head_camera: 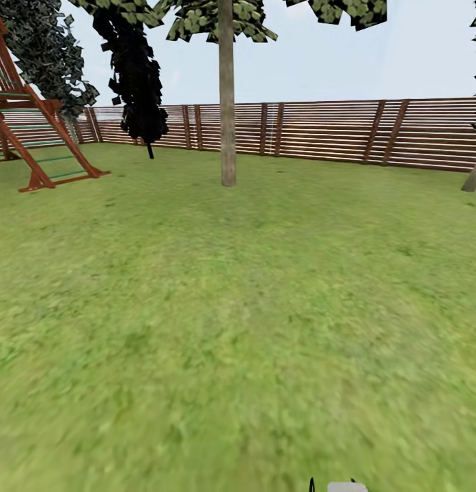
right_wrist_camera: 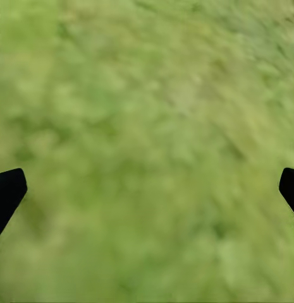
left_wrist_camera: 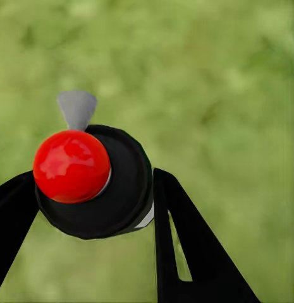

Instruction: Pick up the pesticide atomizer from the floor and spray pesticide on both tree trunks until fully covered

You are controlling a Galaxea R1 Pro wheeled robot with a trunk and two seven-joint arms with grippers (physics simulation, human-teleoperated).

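In the left wrist view my left gripper (left_wrist_camera: 90, 202) is shut on the pesticide atomizer (left_wrist_camera: 121, 183), a black cylinder with a red top (left_wrist_camera: 71, 165) and a small grey nozzle (left_wrist_camera: 76, 108), held over blurred grass. The black fingers (left_wrist_camera: 184, 246) press its sides. My right gripper (right_wrist_camera: 147, 189) is open above the lawn, fingertips (right_wrist_camera: 7, 189) far apart with nothing between them. In the head view one tree stands ahead, its straight grey-brown tree trunk (head_camera: 227, 102) rising from the lawn. A second leaning tree trunk (head_camera: 474, 174) shows at the right edge. No pesticide specks are visible.
A brown slat fence (head_camera: 333, 130) rings the lawn (head_camera: 238, 321) at the back. A wooden playhouse frame (head_camera: 33, 130) stands at the far left. A dark columnar tree (head_camera: 135, 75) stands beside the fence. A small grey part of the robot (head_camera: 347, 486) shows at the bottom edge.
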